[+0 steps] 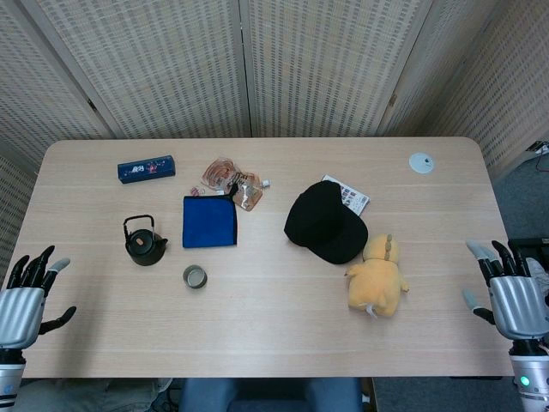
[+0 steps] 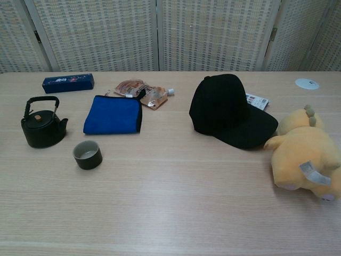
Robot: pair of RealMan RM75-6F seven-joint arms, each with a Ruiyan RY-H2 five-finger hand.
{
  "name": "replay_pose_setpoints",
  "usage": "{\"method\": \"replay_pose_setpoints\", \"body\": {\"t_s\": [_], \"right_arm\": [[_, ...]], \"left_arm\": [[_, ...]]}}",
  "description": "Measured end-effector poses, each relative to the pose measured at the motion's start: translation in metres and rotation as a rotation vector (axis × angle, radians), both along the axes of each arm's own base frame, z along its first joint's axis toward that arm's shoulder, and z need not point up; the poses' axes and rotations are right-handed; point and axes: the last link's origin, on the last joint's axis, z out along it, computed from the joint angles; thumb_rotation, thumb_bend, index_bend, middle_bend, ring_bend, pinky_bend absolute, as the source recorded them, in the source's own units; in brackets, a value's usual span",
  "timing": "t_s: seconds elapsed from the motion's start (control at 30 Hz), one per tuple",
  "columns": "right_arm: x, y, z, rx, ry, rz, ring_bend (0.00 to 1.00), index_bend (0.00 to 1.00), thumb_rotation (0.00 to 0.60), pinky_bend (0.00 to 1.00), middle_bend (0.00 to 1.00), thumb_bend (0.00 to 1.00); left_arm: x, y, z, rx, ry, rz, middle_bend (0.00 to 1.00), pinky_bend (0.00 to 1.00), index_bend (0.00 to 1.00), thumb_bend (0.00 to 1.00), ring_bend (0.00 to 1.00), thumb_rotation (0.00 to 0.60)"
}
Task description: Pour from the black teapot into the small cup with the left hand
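The black teapot [image 1: 145, 243] stands upright on the table [image 1: 274, 326], ahead of the left hand [image 1: 26, 296] and off to its right, well apart from it. The small cup [image 1: 195, 276] sits just this side of the teapot, further right. The left hand holds nothing, fingers spread, at the table's near corner. The right hand [image 1: 515, 292] is likewise spread and empty, with a yellow plush toy [image 1: 377, 276] to its left.

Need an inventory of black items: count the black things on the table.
3: the teapot at the left, the cup beside it, and the cap right of centre, next to the plush. None looks hidden.
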Motion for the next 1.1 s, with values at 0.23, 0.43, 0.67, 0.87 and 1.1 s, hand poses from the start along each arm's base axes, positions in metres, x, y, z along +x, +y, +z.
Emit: {"method": "replay_pose_setpoints", "body": {"t_s": [0.23,0.43,0.67,0.87,1.1], "right_arm": [[0.001,0.002,0.002,-0.012,-0.001,0.006,0.08,0.14,0.600,0.07,0.22,0.27],[0.002,0.004,0.007,-0.030,0.007,0.016,0.08,0.14,0.600,0.07,0.22,0.27],[0.008,0.001,0.014,-0.052,0.021,0.042,0.08,0.14,0.600,0.07,0.22,0.27],[0.015,-0.001,0.023,-0.074,0.047,0.063,0.08,0.14,0.600,0.07,0.22,0.27],[0.019,-0.002,0.027,-0.080,0.053,0.070,0.08,0.14,0.600,0.07,0.22,0.27]], "left_arm": [[0.002,0.005,0.002,-0.005,-0.005,-0.014,0.00,0.02,0.18,0.21,0.11,0.600],[0.006,0.011,0.003,-0.013,-0.018,-0.043,0.00,0.02,0.18,0.21,0.11,0.600],[0.016,0.037,0.007,-0.045,-0.045,-0.106,0.00,0.02,0.17,0.21,0.11,0.600],[0.025,0.062,0.004,-0.115,-0.080,-0.124,0.00,0.02,0.13,0.19,0.10,0.600],[0.042,0.095,-0.004,-0.203,-0.081,-0.137,0.00,0.00,0.11,0.11,0.11,0.300]]}}
